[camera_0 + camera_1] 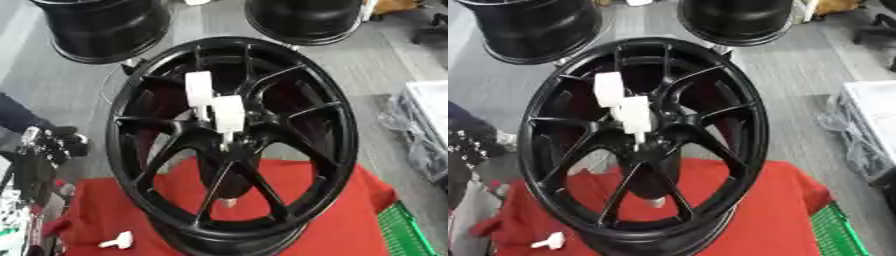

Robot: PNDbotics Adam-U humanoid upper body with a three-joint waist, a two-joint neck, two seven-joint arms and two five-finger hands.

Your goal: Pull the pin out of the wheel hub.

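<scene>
A big black wheel hub (pixel 232 145) lies flat in the middle of the scene, its spoked face turned up, resting on a red cloth (pixel 341 220) that covers the table. Beyond it, on the grey floor, two more black rims (pixel 105 27) sit at far left and far right. A clear plastic crate (pixel 872 127) lies at the right edge and the corner of a green basket (pixel 404 232) shows at near right.

Two white pins (pixel 229 114) stick out of the hub's centre, one just above and left of the other, each a square block with a thinner stem running into a bolt hole. Another small white piece (pixel 118 241) lies loose on the cloth at near left; it may be a pin already taken out, though its shape is hard to make out.

The left hand (pixel 54 142) hangs at the left edge, well apart from the hub, fingers curled inward with nothing visibly between them. The right hand shows in neither view.

No pin is gripped, so the step ahead looks like the reach. To do it well, the hand should come in over the hub centre, pinch the lower pin on its fat white head, and draw straight up along the stem's axis, without twisting sideways
</scene>
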